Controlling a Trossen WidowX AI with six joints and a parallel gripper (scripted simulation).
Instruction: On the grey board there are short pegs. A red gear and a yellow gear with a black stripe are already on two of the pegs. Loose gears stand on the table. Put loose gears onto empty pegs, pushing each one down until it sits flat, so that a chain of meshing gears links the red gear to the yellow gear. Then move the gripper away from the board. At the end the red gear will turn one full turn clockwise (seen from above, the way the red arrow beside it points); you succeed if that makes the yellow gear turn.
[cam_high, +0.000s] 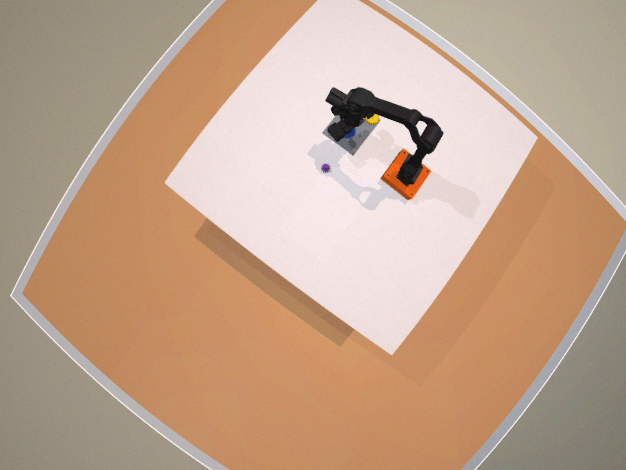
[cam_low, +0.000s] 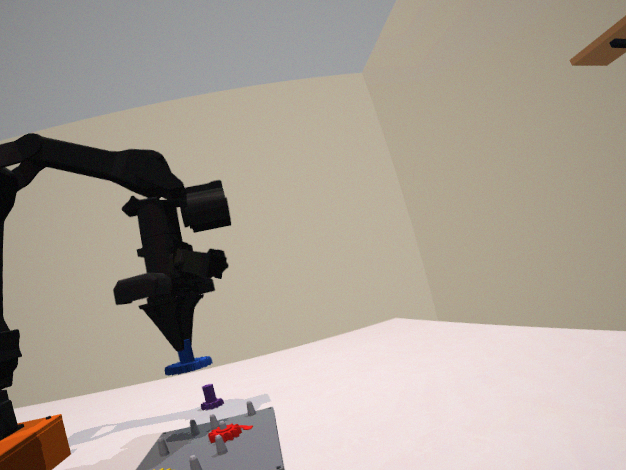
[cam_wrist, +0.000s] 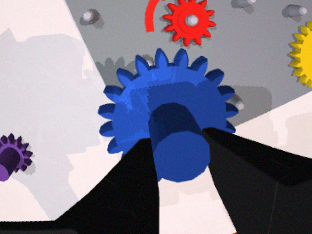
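My gripper (cam_low: 186, 346) (cam_wrist: 178, 144) is shut on the handle of the large blue gear (cam_low: 188, 365) (cam_wrist: 132, 107) (cam_high: 350, 133) and holds it high above the grey board (cam_high: 353, 147) (cam_low: 252, 445) (cam_wrist: 260, 65). The red gear (cam_low: 226, 433) (cam_wrist: 192, 21) sits on a peg, its red arrow beside it. The yellow gear (cam_high: 373, 119) (cam_wrist: 304, 55) is on the board; only its edge shows in the wrist view. Bare pegs (cam_low: 250, 408) (cam_low: 220, 445) (cam_wrist: 90, 16) stand around the red gear. The blue gear partly hides pegs below it in the wrist view.
A small purple gear (cam_high: 325, 167) (cam_low: 210, 400) (cam_wrist: 11, 156) with a handle stands upright on the white table (cam_high: 283, 202), off the board. The orange arm base (cam_high: 391, 176) (cam_low: 48, 437) is beside the board. The arm covers part of the board in the top view.
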